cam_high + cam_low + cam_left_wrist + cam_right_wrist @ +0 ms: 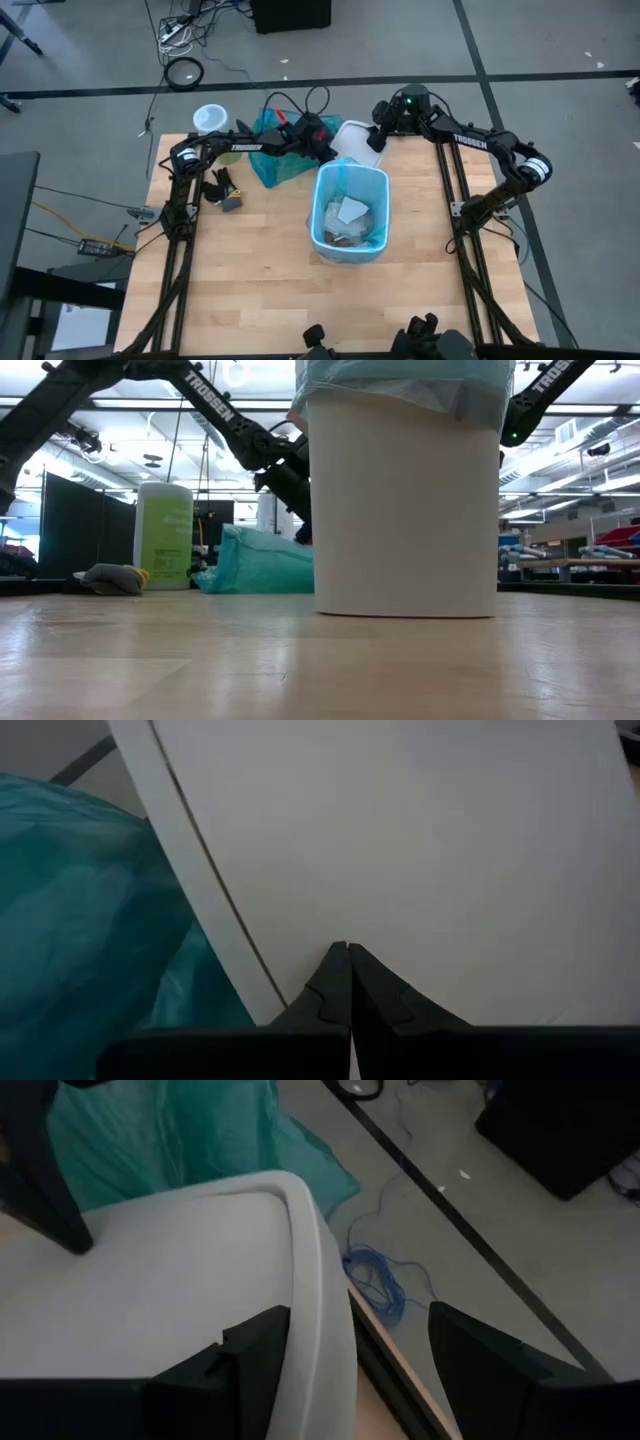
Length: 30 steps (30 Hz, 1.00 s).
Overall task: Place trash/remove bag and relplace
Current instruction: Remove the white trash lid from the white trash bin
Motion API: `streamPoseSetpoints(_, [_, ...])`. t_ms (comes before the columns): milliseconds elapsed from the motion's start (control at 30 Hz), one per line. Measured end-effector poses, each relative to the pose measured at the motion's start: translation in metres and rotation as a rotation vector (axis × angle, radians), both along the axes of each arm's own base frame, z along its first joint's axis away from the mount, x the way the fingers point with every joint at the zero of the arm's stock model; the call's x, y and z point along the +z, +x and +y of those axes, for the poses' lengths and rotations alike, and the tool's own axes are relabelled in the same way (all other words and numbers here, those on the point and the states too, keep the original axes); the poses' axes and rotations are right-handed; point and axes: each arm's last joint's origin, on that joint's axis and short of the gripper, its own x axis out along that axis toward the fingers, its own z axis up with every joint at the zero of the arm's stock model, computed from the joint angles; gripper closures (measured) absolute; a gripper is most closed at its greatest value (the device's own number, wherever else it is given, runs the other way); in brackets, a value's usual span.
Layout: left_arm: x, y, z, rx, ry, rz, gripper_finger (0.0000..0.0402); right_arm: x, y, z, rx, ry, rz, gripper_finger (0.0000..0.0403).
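Observation:
The white bin (348, 250) (405, 510) stands upright mid-table, lined with the light blue bag (345, 176) (400, 380), whose edge folds over the rim. The trash (350, 213), white paper and brown scraps, lies inside it. A flat white lid (356, 140) (420, 840) (150, 1270) is at the table's far edge behind the bin. My left gripper (322, 136) (348, 952) is shut over the lid. My right gripper (379, 135) (355, 1320) is open, one finger on each side of the lid's rounded rim (312, 1270). Whether those fingers touch the rim cannot be told. My left gripper sets its shut fingertips (338, 960) on the white lid's flat face (350, 920), near the edge by the teal bag. It comes slanting down from the table's left. The lid is tilted up at the table's far edge.
A darker teal plastic bag (272, 152) (262, 560) (80, 910) lies crumpled left of the lid. A green-labelled canister (210, 118) (167, 535) and a grey-and-yellow rag (226, 192) (112, 578) sit far left. Cables (375, 1280) lie on the floor beyond the far edge.

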Motion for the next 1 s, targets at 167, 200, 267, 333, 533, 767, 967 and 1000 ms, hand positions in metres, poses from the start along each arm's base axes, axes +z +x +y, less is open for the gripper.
streamPoseSetpoints(167, [0.000,0.000,0.000,0.005,0.002,0.003,0.0401,0.003,0.000,-0.001,-0.003,0.010,-0.044,0.0168])
streamPoseSetpoints(200, [0.000,0.000,0.000,0.006,0.003,0.003,0.0401,0.003,-0.001,-0.002,-0.015,0.024,-0.060,0.0168])
streamPoseSetpoints(267, [0.000,0.000,0.000,0.007,0.004,0.003,0.0401,0.004,-0.002,-0.004,-0.027,0.025,-0.075,0.0167])
streamPoseSetpoints(333, [0.000,0.000,0.000,0.007,0.004,0.003,0.0401,0.005,-0.003,-0.006,-0.029,0.016,-0.090,0.0167])
streamPoseSetpoints(533, [0.001,0.000,0.000,0.007,0.006,-0.002,0.0401,0.014,-0.004,-0.009,-0.022,-0.004,-0.184,0.0167])
streamPoseSetpoints(767, [0.000,0.001,-0.002,0.001,0.002,0.002,0.0401,0.016,-0.007,-0.011,-0.019,0.114,-0.302,0.0170])
streamPoseSetpoints(967, [-0.005,0.006,-0.001,0.012,-0.011,-0.026,0.0401,0.017,-0.010,-0.013,-0.036,0.232,-0.389,0.0170])
streamPoseSetpoints(1000, [-0.005,0.006,-0.002,0.014,-0.010,-0.025,0.0401,0.016,-0.011,-0.014,-0.038,0.255,-0.399,0.0170])
